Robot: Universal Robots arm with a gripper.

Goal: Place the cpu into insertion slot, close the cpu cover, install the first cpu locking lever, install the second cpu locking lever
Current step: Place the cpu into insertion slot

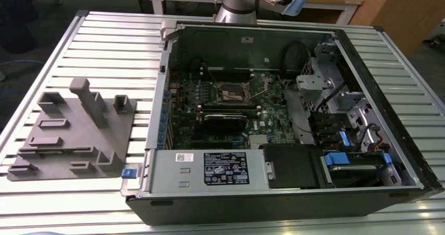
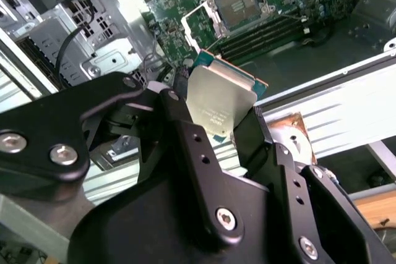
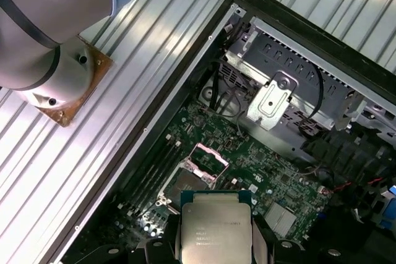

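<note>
Gripper (image 2: 213, 115) clamped on opposite edges of the cpu (image 3: 215, 227), a flat square chip with a matt silver-grey lid, held above the insertion slot (image 1: 233, 91). The slot is dark-centred and metal-rimmed, on the far half of the green motherboard (image 1: 270, 91). The thin cpu cover (image 3: 208, 157) appears raised. Good seating likely needs the chip level and square to the rim.

Silvery-grey cpu (image 3: 215, 230), green motherboard (image 3: 263, 168), ribbed silver table (image 1: 111, 42).

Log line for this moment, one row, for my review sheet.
gripper: shut on cpu | cpu: held over open computer case, not seated | insertion slot: uncovered, empty
</note>
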